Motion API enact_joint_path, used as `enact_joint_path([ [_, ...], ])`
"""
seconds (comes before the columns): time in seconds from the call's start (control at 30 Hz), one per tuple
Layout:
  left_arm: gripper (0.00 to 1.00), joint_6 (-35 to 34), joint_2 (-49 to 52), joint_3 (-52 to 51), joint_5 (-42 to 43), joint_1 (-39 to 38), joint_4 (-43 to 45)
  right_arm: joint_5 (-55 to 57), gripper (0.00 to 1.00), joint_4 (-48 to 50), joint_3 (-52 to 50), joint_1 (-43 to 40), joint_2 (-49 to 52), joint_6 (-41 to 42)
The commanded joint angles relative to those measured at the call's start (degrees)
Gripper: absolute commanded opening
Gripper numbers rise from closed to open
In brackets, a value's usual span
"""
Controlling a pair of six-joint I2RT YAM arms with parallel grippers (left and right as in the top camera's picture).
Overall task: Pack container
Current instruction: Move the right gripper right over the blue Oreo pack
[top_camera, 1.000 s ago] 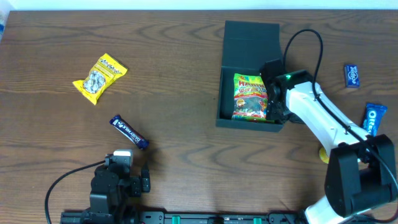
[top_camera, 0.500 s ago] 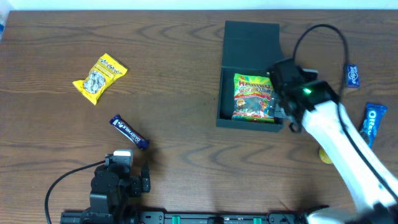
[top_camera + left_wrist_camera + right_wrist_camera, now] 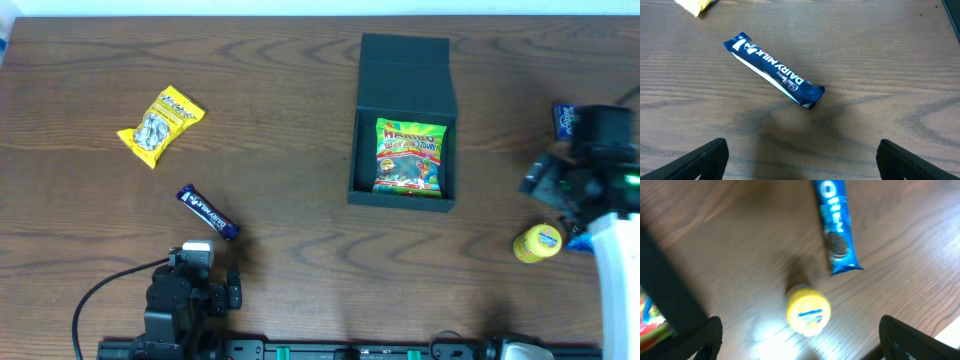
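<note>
We see the container (image 3: pixel 403 60) open, right of center, 1 gummy bag (image 3: pixel 407 155) inside. The right gripper (image 3: pixel 800 327) hangs wide and empty over a yellow tub (image 3: pixel 808 310), an Oreo pack (image 3: pixel 836 225) just beside it. The left gripper (image 3: pixel 802 145), also wide and empty, sits near a Dairy Milk bar (image 3: pixel 774 70). The round tub may slip or roll when pinched, or the jaws may nudge the Oreo pack. The right wrist view is blurred, the tub's label unreadable; overhead, most of the Oreo pack is hidden.
</note>
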Motion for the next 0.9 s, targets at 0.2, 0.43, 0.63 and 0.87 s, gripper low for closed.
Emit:
enact_joint_path([
  [0.2, 0.95, 0.4, -0.3, -2.1, -0.6, 0.3, -1.4, -12.7, 0.99, 8.6, -2.8, -16.6, -0.3, -17.8],
  [0.43, 0.95, 0.4, -0.3, -2.1, -0.6, 0.3, -1.4, -17.2, 0.99, 22.4, -10.9, -22.7, 0.4, -20.7],
  [0.63, 0.95, 0.4, -0.3, -2.1, -0.6, 0.3, -1.4, -17.9, 0.99, 28.6, -14.0, -24.1, 5.0, -24.2],
  [0.87, 0.95, 0.4, -0.3, -2.1, -0.6, 0.3, -1.4, -17.4, 0.99, 34.3, -14.0, -24.8, 13.6, -29.2],
])
